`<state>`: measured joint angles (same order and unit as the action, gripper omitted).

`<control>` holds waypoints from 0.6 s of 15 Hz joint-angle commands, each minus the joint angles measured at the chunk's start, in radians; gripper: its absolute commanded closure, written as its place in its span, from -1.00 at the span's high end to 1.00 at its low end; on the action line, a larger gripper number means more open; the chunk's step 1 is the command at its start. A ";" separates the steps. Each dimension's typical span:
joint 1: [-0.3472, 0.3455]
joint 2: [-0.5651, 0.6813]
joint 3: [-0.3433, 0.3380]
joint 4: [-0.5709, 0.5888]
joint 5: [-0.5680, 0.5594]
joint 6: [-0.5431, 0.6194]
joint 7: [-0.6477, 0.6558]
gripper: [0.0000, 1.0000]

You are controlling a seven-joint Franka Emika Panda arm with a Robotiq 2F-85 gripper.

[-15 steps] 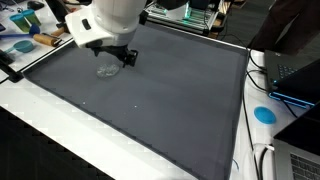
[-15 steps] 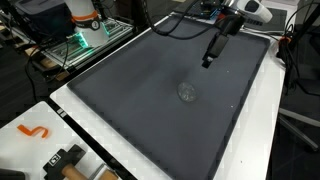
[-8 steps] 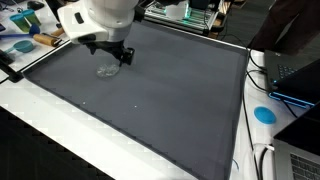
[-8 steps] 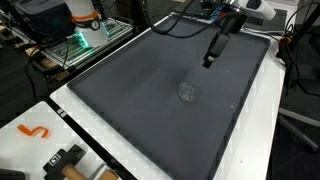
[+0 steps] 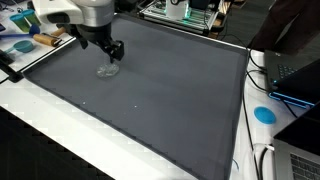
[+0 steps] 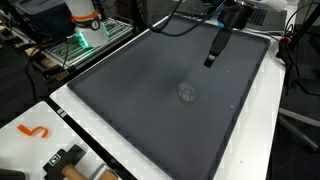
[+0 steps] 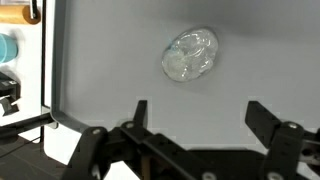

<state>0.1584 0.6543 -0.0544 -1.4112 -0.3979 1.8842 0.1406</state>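
A clear, crumpled plastic object (image 5: 108, 70) lies on the dark grey mat (image 5: 170, 100), toward one side of it; it also shows in an exterior view (image 6: 186, 92). My gripper (image 5: 112, 50) hangs above the mat close to this object, apart from it (image 6: 211, 58). In the wrist view the object (image 7: 189, 54) sits ahead of the gripper (image 7: 198, 108), slightly off the middle. The two black fingers (image 7: 140, 110) stand wide apart with only bare mat between them. Nothing is held.
A white table rim (image 5: 60, 125) frames the mat. A blue disc (image 5: 264, 114) and laptops sit past one edge, blue items (image 5: 20, 45) past another. An orange hook (image 6: 35, 131) and a black tool (image 6: 65, 160) lie on the white corner. A lit rack (image 6: 85, 40) stands behind.
The arm has risen a little and turned slightly over the mat, its white body shifting away from the centre. The gripper stayed open and near the plastic object, which has not moved.
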 commanded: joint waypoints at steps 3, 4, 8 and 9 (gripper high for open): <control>-0.064 -0.038 0.008 -0.013 0.142 0.034 0.056 1.00; -0.075 -0.042 0.005 -0.014 0.165 0.038 0.072 1.00; -0.117 -0.067 -0.008 -0.031 0.254 0.063 0.139 1.00; -0.126 -0.072 -0.011 -0.037 0.270 0.072 0.153 1.00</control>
<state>0.0599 0.6148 -0.0598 -1.4066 -0.1901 1.9209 0.2452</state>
